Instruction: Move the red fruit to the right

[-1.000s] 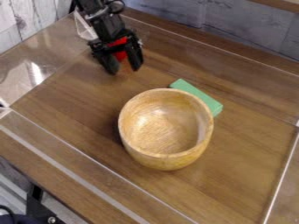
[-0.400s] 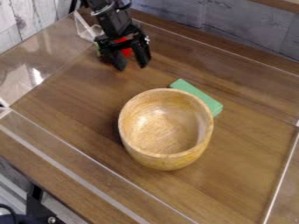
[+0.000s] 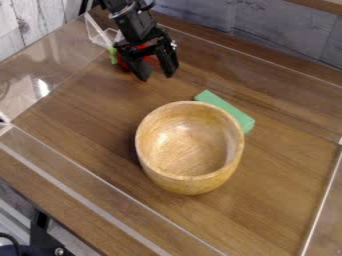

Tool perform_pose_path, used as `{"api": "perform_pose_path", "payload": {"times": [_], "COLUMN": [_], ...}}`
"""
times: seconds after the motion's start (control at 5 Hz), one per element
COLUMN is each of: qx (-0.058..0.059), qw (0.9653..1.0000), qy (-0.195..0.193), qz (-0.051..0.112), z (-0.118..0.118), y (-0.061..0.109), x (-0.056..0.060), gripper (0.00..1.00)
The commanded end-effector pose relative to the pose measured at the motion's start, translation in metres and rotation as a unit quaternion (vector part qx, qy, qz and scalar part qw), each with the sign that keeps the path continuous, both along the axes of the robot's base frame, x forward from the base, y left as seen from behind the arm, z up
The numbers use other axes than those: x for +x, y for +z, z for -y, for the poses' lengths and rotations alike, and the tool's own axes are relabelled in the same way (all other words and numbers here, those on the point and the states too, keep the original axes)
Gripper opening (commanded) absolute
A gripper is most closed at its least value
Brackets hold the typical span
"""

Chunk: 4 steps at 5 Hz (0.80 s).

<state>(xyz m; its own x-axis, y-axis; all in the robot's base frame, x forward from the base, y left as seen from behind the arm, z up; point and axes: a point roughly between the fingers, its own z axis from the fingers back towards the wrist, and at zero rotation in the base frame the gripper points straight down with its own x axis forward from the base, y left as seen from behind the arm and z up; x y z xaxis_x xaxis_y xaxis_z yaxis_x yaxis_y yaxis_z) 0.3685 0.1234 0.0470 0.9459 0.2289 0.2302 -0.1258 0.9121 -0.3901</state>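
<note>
Black metal end effector [image 3: 152, 66]: low over the far-left tabletop; whether its fingers grip anything cannot be told.
Small round glossy red fruit [image 3: 142, 65]: at the end effector, partly hidden behind its fingers; contact unclear.
Large round wooden bowl [image 3: 190, 147]: on the brown wooden tabletop [image 3: 80, 125], nearer the viewer.
Flat green block [image 3: 226, 111]: just beside the bowl.

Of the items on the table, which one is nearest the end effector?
The red fruit, partly hidden between the fingers; the green block and wooden bowl sit farther off.
</note>
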Motion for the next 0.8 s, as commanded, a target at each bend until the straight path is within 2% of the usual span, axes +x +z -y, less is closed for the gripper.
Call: {"api": "perform_pose_path", "payload": {"times": [0.0, 0.6], "qx": [0.016, 0.008], "qw": [0.9988, 0.9978], "qy": [-0.015, -0.043], "qz": [0.043, 0.049], "z": [0.005, 0.022], "y": [0.034, 0.040], "x": [0.006, 0.006], "gripper": [1.00, 1.00]}}
